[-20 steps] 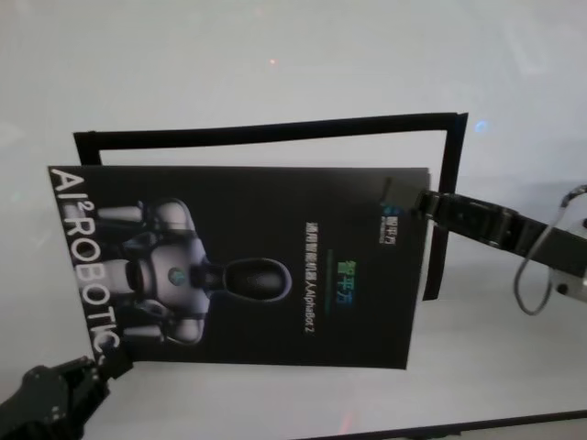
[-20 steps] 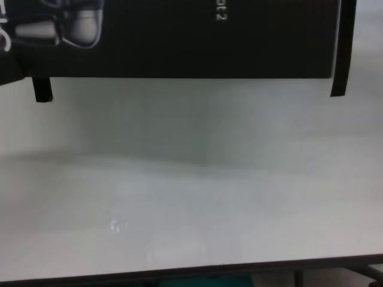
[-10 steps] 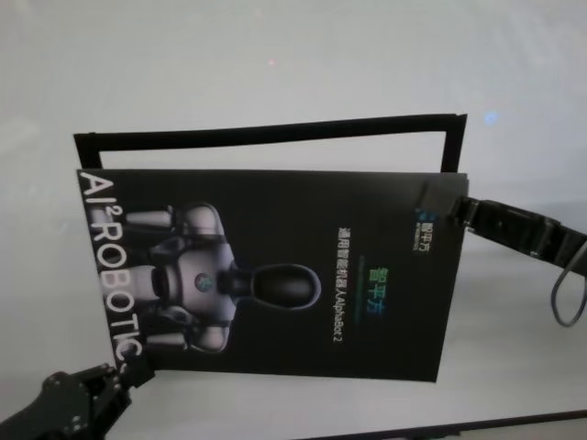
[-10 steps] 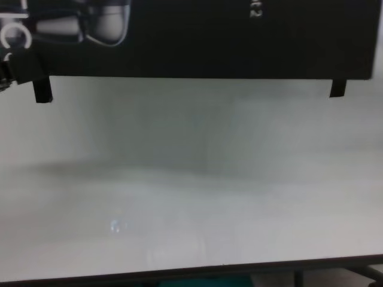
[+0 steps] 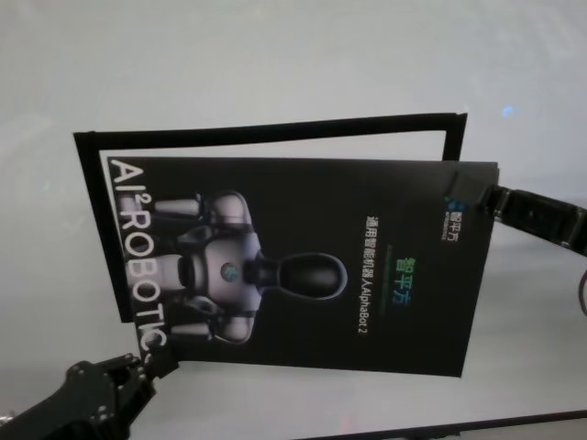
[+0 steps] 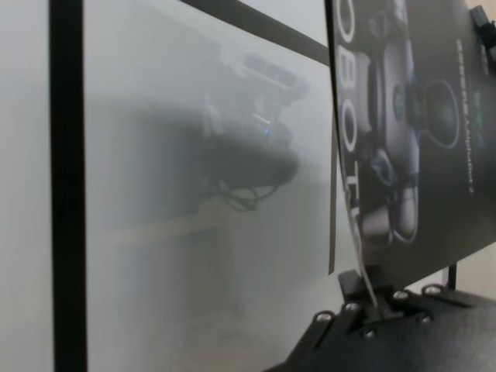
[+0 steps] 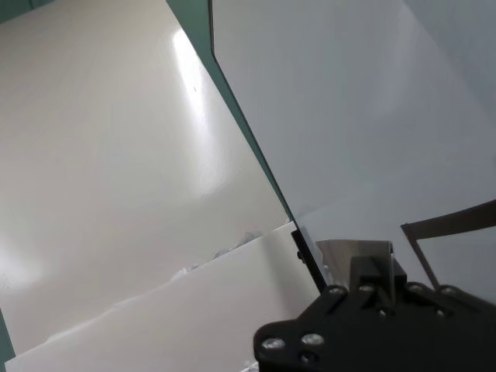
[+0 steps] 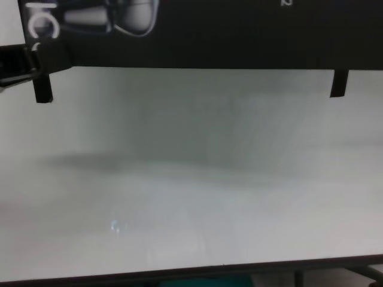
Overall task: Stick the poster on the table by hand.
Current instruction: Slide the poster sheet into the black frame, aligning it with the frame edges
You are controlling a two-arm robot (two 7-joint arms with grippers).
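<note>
Poster [image 5: 303,275]: held above the desk [image 5: 275,55], over the black strips [image 5: 266,128].
Left gripper [image 5: 147,371]: clamped on near-left corner.
Right gripper [image 5: 491,197]: clamped on far-right corner.

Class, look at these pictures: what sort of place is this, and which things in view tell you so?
Probably a robotics lab or demo workspace. A wide white table carries a taped black strip frame, and the left gripper and right gripper hold a robot-advertising poster by opposite corners.
</note>
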